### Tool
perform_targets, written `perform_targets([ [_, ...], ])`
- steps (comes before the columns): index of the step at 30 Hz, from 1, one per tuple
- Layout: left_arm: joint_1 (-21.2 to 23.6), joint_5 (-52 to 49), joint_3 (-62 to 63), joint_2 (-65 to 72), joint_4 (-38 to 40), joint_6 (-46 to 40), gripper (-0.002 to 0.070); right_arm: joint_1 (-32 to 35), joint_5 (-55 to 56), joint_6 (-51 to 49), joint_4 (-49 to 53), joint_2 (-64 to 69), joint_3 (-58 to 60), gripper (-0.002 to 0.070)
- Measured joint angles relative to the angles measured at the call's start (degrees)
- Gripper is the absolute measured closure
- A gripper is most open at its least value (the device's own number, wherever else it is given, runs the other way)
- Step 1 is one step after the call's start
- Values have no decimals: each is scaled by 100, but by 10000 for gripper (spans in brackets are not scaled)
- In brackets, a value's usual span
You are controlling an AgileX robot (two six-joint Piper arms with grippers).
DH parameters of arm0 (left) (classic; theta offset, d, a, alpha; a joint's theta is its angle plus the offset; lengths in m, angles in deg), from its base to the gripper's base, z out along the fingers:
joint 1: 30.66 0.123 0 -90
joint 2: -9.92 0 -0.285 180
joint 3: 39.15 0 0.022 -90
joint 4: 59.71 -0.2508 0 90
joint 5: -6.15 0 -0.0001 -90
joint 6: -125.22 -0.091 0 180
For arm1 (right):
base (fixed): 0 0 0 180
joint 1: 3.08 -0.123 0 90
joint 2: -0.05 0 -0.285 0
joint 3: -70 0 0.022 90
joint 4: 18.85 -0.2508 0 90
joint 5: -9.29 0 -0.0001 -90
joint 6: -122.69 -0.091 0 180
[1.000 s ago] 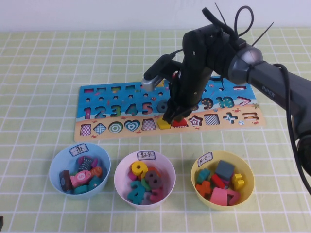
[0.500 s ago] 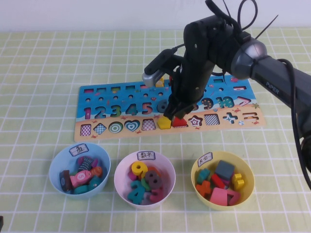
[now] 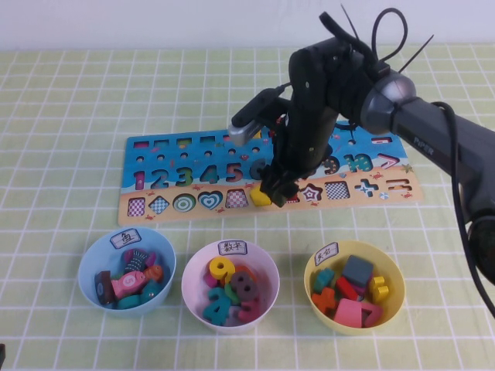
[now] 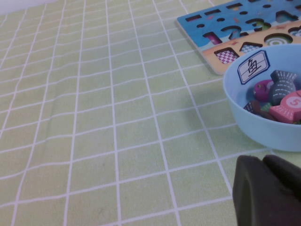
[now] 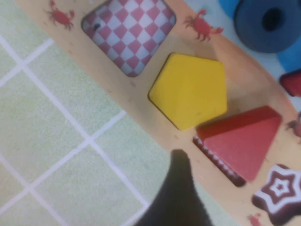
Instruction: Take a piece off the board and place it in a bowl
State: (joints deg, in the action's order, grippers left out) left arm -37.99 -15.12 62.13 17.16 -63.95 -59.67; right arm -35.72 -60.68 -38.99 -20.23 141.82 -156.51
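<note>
The red triangle [image 5: 244,137], probably light, stiff wood with slick paint, sits tilted half out of its slot on the board [image 3: 402,193] beside the yellow pentagon [image 5: 190,89], best pinched across its raised edges by the right gripper [image 3: 277,191], hovering unclenched above; left gripper [image 4: 270,190] parked, cannot tell

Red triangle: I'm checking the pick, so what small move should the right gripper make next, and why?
Probably lower and re-centre the right gripper over the red triangle, then close: it looks open just above the board, the triangle tilted, partly out of its slot, ungripped.
</note>
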Motion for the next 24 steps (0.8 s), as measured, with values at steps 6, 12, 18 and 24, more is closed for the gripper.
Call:
perform_targets([
  [6, 0, 0, 0, 0, 0, 0, 678, 10, 140, -19, 0, 160, 0, 192],
  [12, 0, 0, 0, 0, 0, 0, 678, 57, 220, -28, -41, 227, 0, 194],
  [18, 0, 0, 0, 0, 0, 0, 678, 117, 256, -28, -230, 264, -27, 246],
  [24, 0, 0, 0, 0, 0, 0, 678, 128, 208, -28, -363, 276, -65, 383],
])
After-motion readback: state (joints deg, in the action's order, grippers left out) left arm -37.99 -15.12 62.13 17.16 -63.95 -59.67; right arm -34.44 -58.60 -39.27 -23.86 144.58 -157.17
